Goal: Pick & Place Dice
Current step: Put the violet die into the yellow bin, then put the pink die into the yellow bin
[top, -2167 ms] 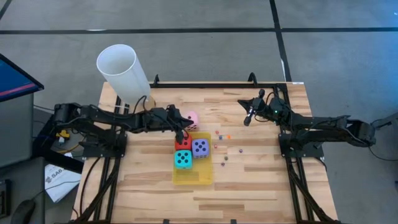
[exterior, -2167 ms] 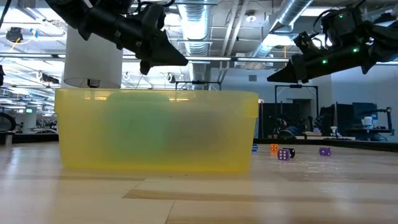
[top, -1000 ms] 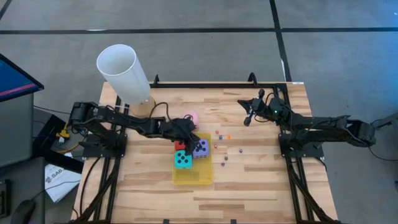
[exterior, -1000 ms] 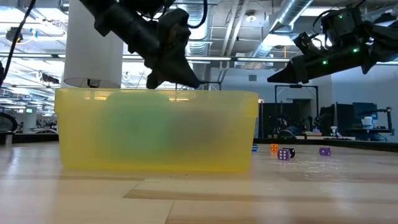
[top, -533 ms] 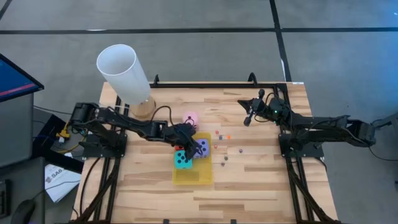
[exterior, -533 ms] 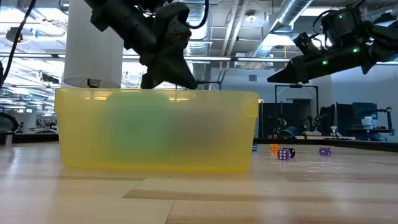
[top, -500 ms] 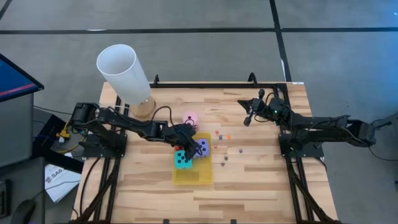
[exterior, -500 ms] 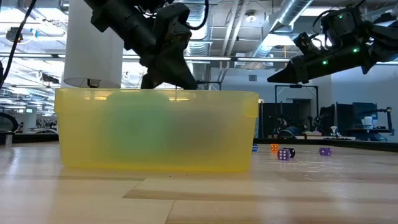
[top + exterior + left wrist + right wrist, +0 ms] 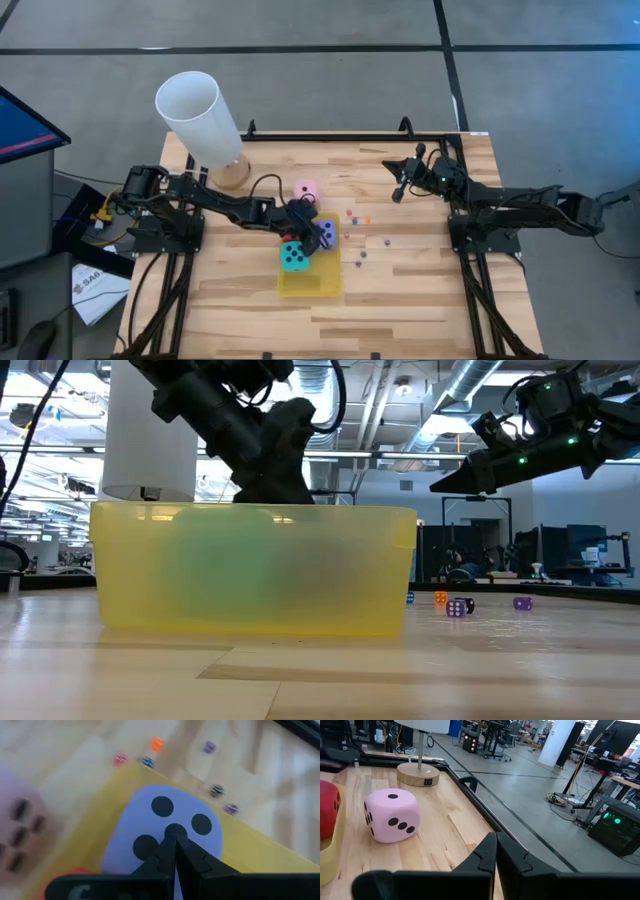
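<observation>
Now that the left gripper (image 9: 308, 232) has dipped lower into the yellow tray (image 9: 309, 281) mid-bench, its clenched empty jaws sit over the purple die (image 9: 165, 832), so no pick is coming yet.

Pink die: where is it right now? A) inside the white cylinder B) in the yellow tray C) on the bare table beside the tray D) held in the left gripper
C: the pink die sits on the wood just outside the yellow tray.
</observation>
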Robot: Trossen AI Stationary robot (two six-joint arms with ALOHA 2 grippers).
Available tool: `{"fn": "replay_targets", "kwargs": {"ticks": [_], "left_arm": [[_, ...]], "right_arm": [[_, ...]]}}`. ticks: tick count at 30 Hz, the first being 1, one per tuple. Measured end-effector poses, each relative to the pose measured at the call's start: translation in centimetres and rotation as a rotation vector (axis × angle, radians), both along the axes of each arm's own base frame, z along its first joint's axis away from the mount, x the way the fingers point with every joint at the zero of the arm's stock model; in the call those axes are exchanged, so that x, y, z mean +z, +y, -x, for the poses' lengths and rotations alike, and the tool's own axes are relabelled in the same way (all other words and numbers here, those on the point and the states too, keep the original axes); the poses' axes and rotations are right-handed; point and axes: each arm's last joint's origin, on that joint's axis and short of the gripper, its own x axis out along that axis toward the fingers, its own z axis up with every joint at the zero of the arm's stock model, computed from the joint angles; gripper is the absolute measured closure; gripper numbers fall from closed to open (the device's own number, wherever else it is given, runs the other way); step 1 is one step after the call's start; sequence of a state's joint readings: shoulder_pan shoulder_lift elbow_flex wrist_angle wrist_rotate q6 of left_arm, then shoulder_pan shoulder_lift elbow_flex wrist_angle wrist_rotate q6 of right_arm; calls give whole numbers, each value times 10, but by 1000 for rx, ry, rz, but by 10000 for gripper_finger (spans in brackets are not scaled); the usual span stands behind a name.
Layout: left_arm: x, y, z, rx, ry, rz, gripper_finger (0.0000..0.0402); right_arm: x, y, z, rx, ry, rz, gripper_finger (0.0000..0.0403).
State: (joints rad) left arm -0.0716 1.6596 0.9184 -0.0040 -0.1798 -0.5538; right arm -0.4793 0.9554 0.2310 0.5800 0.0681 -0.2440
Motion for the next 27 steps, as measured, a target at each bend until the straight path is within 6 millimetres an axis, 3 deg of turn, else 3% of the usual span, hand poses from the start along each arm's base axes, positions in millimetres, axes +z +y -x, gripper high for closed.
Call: {"fn": "replay_targets", "kwargs": {"ticks": [18,27], "left_arm": [[1,1,2,-25,30,-126,401],[34,0,14,-52,-72,-138,401]], "right_arm": [[0,0,0,0,0,0,397],[0,0,0,0,4,-2,397]]}}
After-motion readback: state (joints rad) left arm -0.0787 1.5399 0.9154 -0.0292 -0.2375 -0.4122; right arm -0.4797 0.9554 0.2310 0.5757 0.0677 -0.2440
